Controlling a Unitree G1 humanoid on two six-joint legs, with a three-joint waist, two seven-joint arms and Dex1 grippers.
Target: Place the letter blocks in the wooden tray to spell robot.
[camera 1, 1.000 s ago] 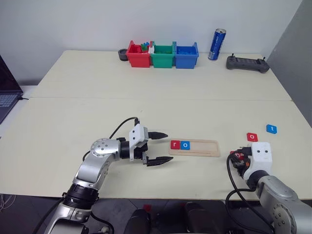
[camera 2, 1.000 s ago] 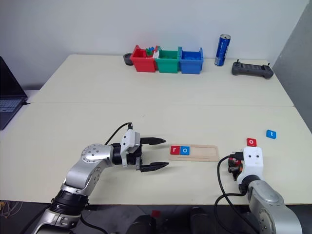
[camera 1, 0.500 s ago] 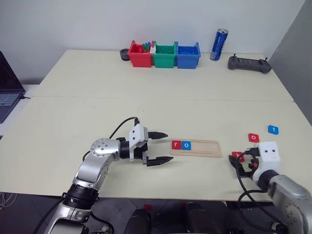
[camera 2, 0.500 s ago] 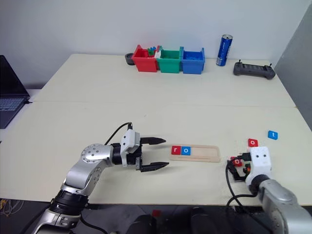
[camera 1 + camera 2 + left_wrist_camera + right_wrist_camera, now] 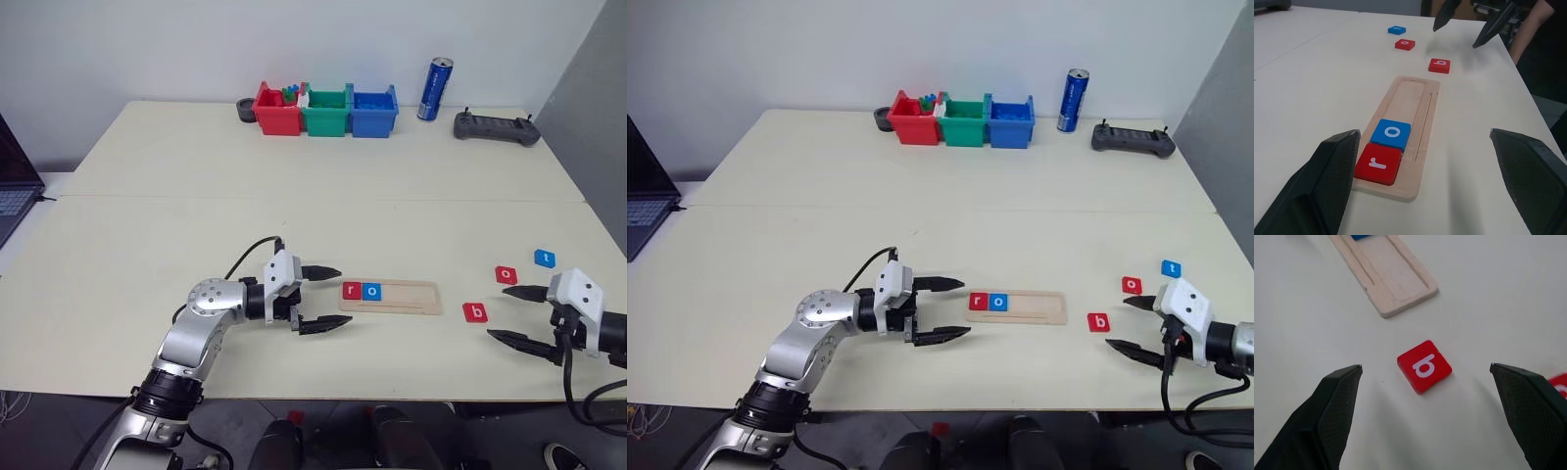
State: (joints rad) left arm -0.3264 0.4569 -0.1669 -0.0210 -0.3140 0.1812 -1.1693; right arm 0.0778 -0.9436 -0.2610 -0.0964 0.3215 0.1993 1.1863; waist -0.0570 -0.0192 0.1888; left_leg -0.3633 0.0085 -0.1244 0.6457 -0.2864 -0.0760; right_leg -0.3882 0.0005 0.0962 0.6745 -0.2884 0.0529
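Note:
The wooden tray [image 5: 404,297] lies near the table's front, with a red r block [image 5: 352,290] and a blue o block [image 5: 371,291] at its left end. A red b block [image 5: 475,312] lies flat on the table just right of the tray. Farther right lie a red o block [image 5: 506,275] and a blue t block [image 5: 545,258]. My right gripper [image 5: 496,312] is open, pointing left at the b block, which lies a short way ahead of its fingertips, untouched [image 5: 1424,366]. My left gripper [image 5: 343,296] stands open and empty just left of the tray.
Red [image 5: 277,110], green [image 5: 326,111] and blue [image 5: 373,110] bins stand at the far edge, with a blue can [image 5: 435,88] and a black controller [image 5: 497,128] to their right. A laptop [image 5: 15,186] is at the left. A person [image 5: 1542,44] stands at the table's near right side.
My right gripper opened and let go of the red b block, which now lies right of the tray. The gripper swung out to the right and turned to point left. The left gripper stayed put.

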